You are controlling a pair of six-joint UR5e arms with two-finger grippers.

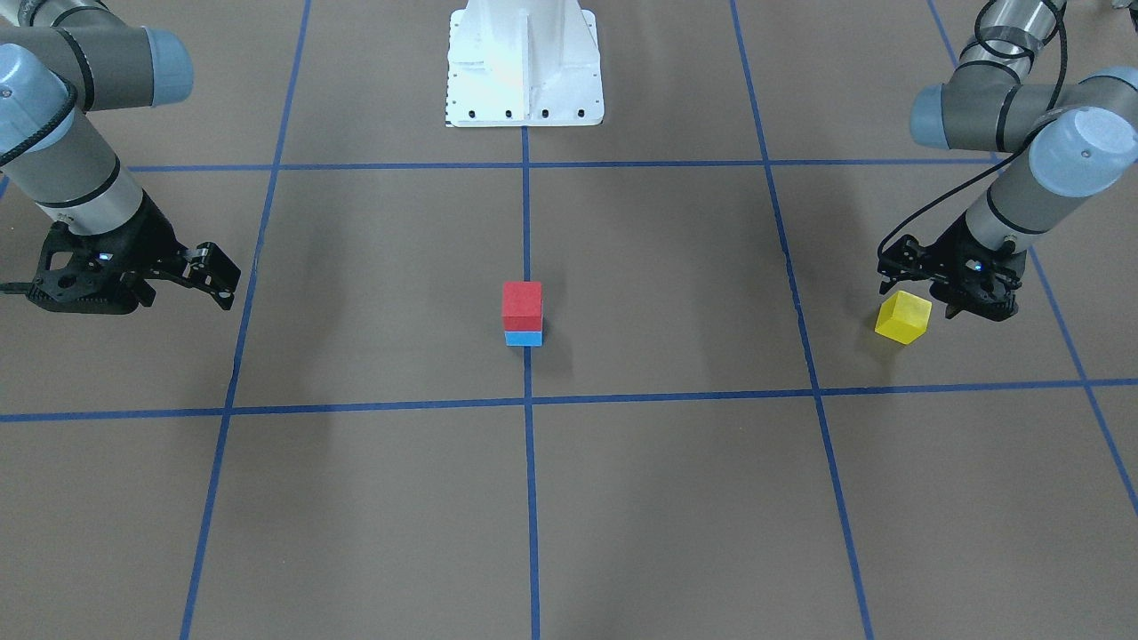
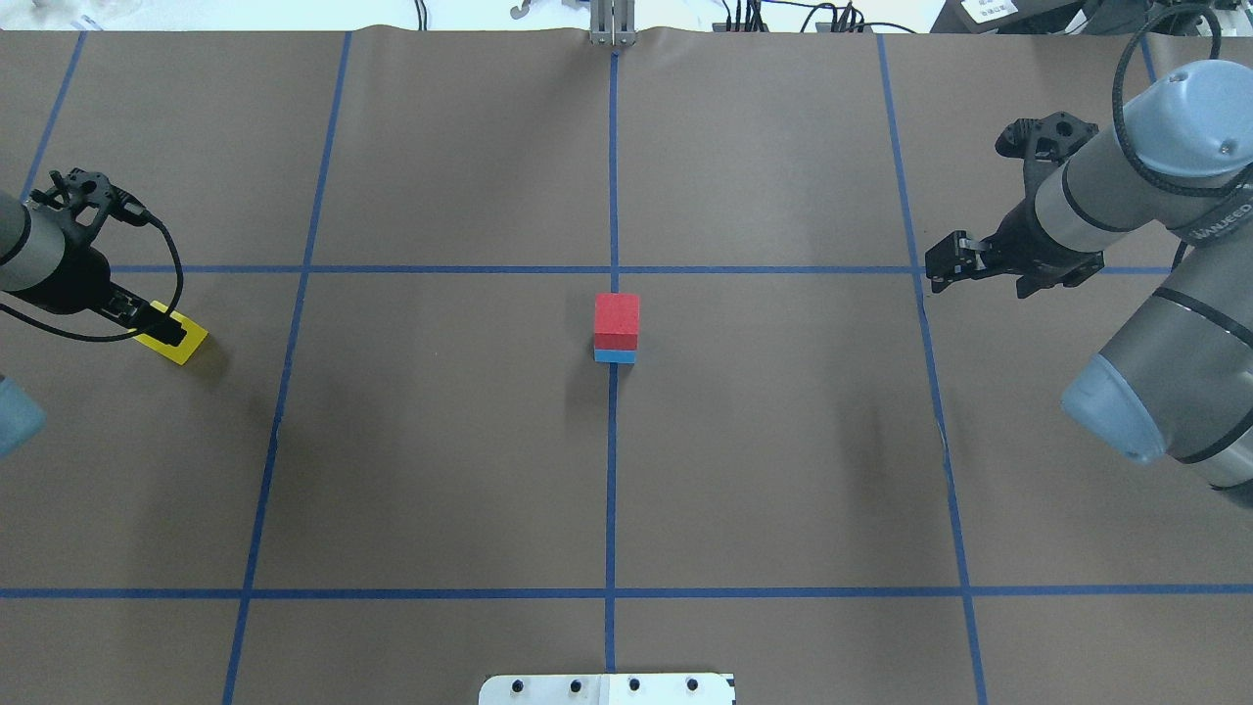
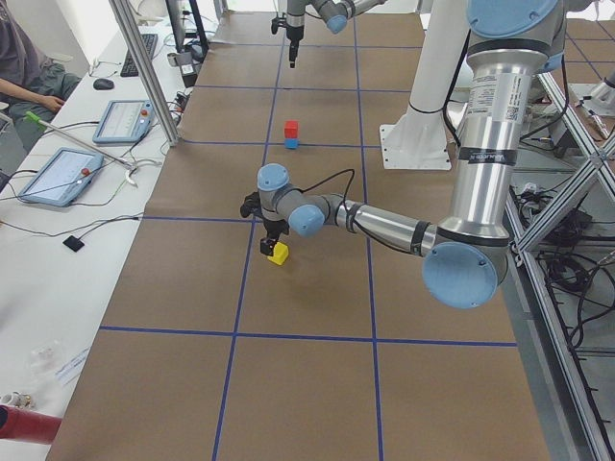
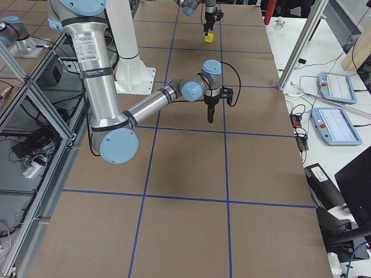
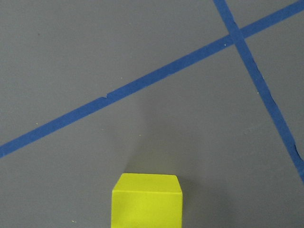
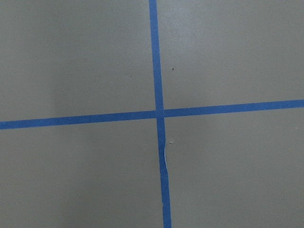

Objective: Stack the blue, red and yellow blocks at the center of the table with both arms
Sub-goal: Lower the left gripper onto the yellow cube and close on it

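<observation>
The red block (image 1: 522,304) sits on the blue block (image 1: 524,338) at the table's centre, also in the overhead view (image 2: 617,320). The yellow block (image 1: 903,317) lies far out on my left side, turned at an angle. My left gripper (image 1: 925,302) stands straight over it with its fingers above the block and wide open. The block fills the bottom of the left wrist view (image 5: 147,202) and shows in the overhead view (image 2: 186,345). My right gripper (image 1: 218,276) hangs open and empty above the table far out on my right side.
The robot's white base (image 1: 523,67) stands at the table's back edge. Blue tape lines (image 1: 527,404) divide the brown table into squares. The right wrist view holds only a tape crossing (image 6: 159,114). Tablets and cables lie on a side bench (image 3: 58,178).
</observation>
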